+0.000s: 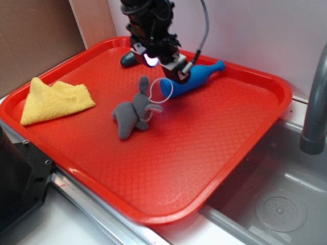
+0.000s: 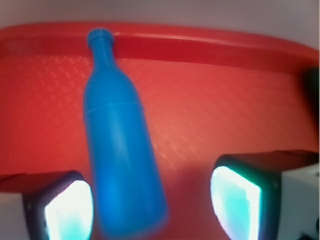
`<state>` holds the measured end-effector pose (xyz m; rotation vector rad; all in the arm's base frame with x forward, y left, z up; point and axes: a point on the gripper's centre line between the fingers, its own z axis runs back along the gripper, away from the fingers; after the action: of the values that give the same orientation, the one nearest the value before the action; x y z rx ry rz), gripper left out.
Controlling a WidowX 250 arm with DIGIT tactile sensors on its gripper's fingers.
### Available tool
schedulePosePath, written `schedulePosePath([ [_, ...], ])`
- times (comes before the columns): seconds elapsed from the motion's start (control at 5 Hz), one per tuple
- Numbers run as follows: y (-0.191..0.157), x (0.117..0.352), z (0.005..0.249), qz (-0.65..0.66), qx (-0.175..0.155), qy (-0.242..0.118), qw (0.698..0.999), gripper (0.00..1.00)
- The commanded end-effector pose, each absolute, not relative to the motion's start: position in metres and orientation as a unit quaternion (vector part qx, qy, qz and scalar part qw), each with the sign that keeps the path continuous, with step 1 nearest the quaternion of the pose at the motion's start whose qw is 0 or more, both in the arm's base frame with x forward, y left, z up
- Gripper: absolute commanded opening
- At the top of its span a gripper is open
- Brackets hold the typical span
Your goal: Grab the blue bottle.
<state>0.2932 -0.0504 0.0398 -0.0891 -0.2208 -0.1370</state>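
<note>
The blue bottle (image 1: 191, 79) lies on its side on the red tray (image 1: 214, 153), neck pointing to the far right rim. In the wrist view the blue bottle (image 2: 120, 145) runs from between my fingers up to the tray's far rim, cap at the top. My gripper (image 1: 163, 61) hovers over the bottle's base end. In the wrist view my gripper (image 2: 152, 207) is open, with the bottle's base between the two glowing pads, close to the left pad (image 2: 70, 210) and apart from the right pad (image 2: 235, 205).
A grey plush (image 1: 134, 113) lies just left of the bottle's base. A yellow cloth (image 1: 53, 99) lies at the tray's left. A dark green object (image 1: 127, 58) sits behind the arm. A steel sink (image 1: 276, 204) and grey faucet pipe (image 1: 314, 102) are at the right.
</note>
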Motion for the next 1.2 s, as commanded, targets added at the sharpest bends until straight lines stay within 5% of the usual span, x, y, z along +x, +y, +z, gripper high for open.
schedulePosePath([
  [0.0,-0.071,0.307,0.031,-0.123,-0.103,-0.088,0.983,0.73],
  [0.2,-0.069,0.299,0.037,-0.101,-0.093,-0.098,0.986,0.0],
  [0.4,-0.063,0.286,0.06,-0.044,-0.047,-0.084,0.994,0.0],
  [1.0,-0.046,0.201,0.164,0.191,-0.042,-0.06,0.979,0.0],
])
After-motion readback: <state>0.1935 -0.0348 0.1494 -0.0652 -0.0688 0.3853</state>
